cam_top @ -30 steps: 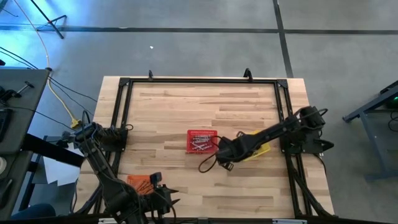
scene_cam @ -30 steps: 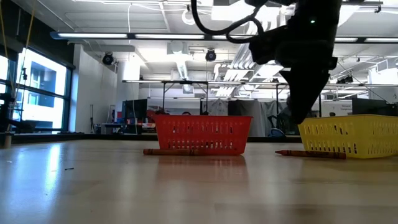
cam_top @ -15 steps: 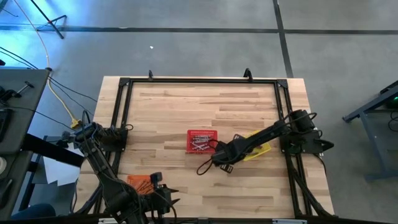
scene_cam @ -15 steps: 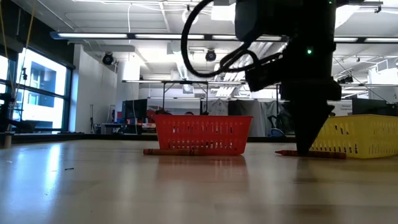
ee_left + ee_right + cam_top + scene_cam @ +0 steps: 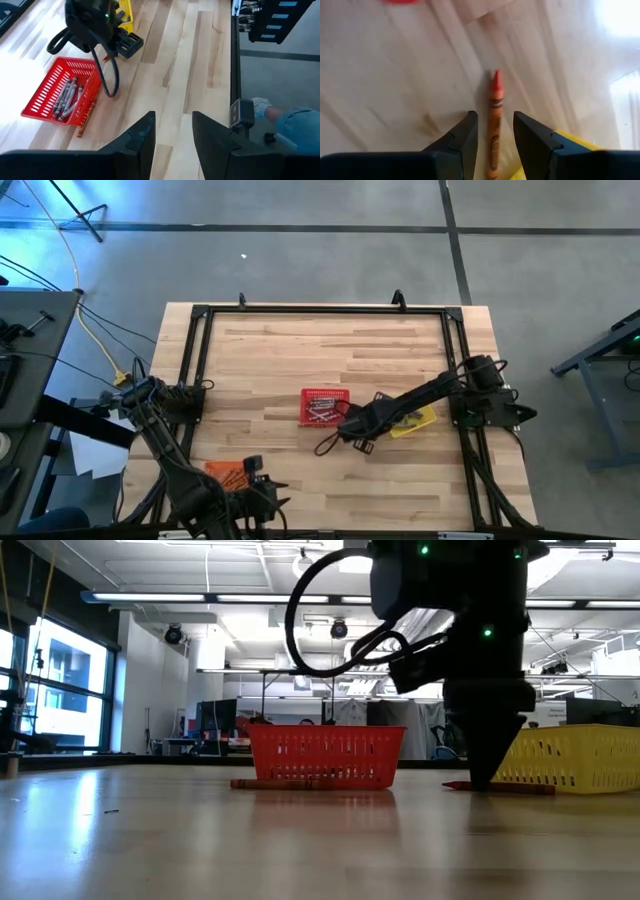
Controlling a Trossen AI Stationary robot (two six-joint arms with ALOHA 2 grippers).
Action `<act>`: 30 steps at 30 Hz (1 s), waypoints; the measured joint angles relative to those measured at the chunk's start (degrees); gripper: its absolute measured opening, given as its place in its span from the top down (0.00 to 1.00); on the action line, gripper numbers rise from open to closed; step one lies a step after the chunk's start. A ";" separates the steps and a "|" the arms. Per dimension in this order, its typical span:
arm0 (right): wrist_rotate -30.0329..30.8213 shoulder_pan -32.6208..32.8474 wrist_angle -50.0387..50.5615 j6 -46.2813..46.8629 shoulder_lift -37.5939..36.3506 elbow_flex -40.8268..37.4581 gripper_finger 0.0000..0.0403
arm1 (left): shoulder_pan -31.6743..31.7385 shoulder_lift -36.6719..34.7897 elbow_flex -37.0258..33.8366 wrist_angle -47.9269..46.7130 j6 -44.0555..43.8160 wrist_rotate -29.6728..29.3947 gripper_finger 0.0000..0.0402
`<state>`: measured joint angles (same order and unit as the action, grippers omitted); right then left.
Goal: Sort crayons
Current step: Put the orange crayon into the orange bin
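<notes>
With open, empty jaws straddling the thin red-orange wax crayon point(image 5: 493, 120) beside the yellow mesh basket point(image 5: 575, 757), right gripper point(image 5: 494, 132) risks rolling it sideways; left gripper point(image 5: 172, 131) open, idle

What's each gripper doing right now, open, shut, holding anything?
Left gripper: open, holding nothing, above bare table.
Right gripper: open, lowered astride an orange-red crayon beside the yellow basket, not gripping it.

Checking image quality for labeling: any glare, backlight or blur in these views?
Low view: right gripper is a backlit silhouette against bright ceiling lights. Right wrist view: washed out, glare at one corner, red crayon soft. Left wrist view: glare bleaches the table beside the red basket.
</notes>
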<state>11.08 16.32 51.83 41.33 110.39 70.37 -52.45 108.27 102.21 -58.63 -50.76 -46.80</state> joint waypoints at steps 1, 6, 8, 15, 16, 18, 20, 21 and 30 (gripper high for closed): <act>0.10 -0.27 -0.01 -0.40 0.00 0.00 0.71 | 0.01 0.00 0.00 0.00 0.05 0.03 0.71; 0.26 -1.34 0.00 -1.22 0.00 0.00 0.71 | 0.01 0.00 0.00 0.00 0.42 0.15 0.71; 0.28 -1.38 -0.01 -1.47 0.00 0.00 0.71 | 0.01 0.00 0.00 0.00 0.42 0.15 0.71; -1.78 -1.47 -0.31 -2.41 0.11 0.01 0.71 | 0.20 0.00 0.00 0.00 0.47 0.17 0.71; -2.39 -1.47 -0.61 -2.94 0.24 0.04 0.71 | 0.23 0.00 0.00 0.01 0.48 0.17 0.71; -2.88 -1.47 -0.81 -3.88 0.59 0.13 0.71 | 0.27 0.00 0.00 -0.02 0.48 0.19 0.71; -2.97 -1.55 -0.93 -4.31 0.79 0.22 0.71 | 0.27 0.00 0.00 -0.02 0.48 0.17 0.71; -2.99 -1.69 -1.04 -4.31 0.87 0.22 0.71 | 0.27 0.00 0.00 -0.04 0.46 0.19 0.71; -4.62 -2.47 -1.95 -5.82 1.07 0.18 0.79 | 0.27 0.02 -0.02 -0.04 0.46 0.84 0.71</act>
<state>6.46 13.85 49.88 35.51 111.46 70.55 -52.18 108.29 102.19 -58.67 -50.30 -45.95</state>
